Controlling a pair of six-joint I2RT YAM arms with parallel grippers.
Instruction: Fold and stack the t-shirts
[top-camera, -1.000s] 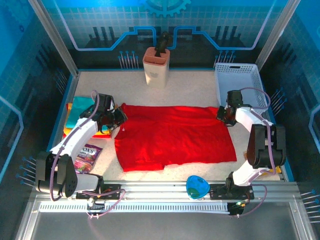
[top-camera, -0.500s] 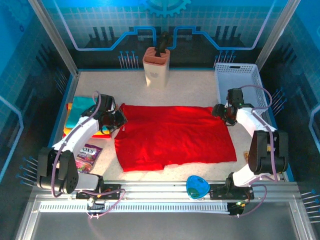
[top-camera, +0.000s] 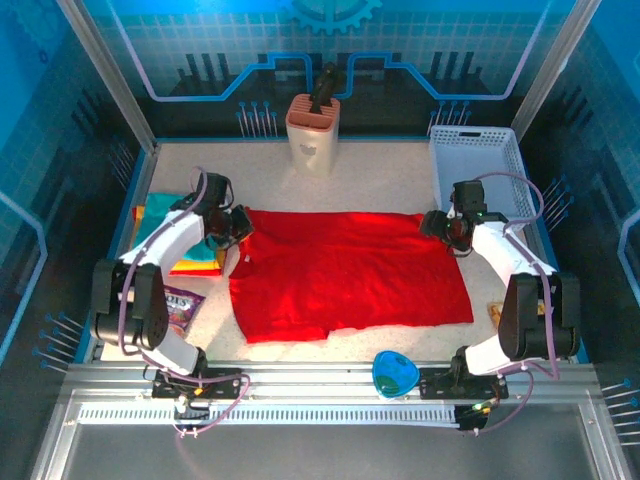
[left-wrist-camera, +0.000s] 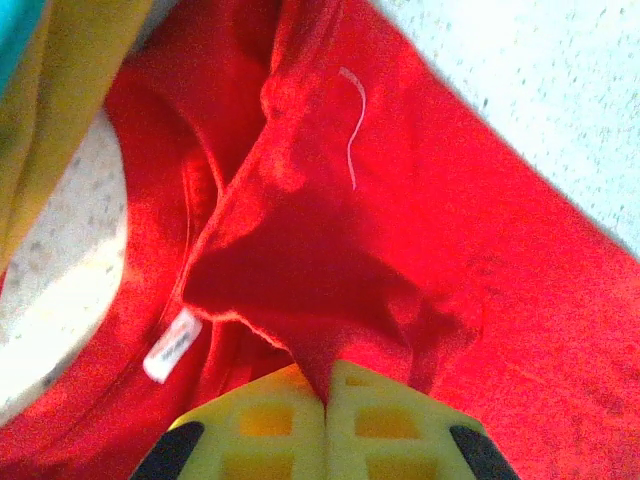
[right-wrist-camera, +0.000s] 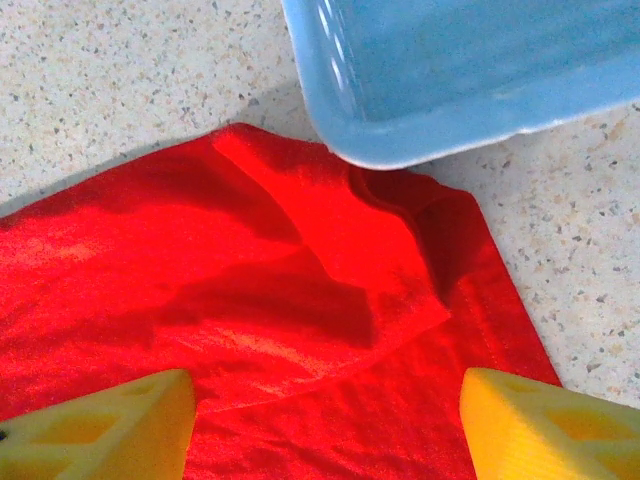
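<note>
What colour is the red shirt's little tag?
White: the tag on the red shirt shows best in left wrist view.

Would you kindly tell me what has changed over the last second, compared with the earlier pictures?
The left tool, shut above the red shirt near its collar, moved slightly toward the far side of the table. The right tool, open, edged left over the shirt's far corner. The shirt itself lies as before.
</note>
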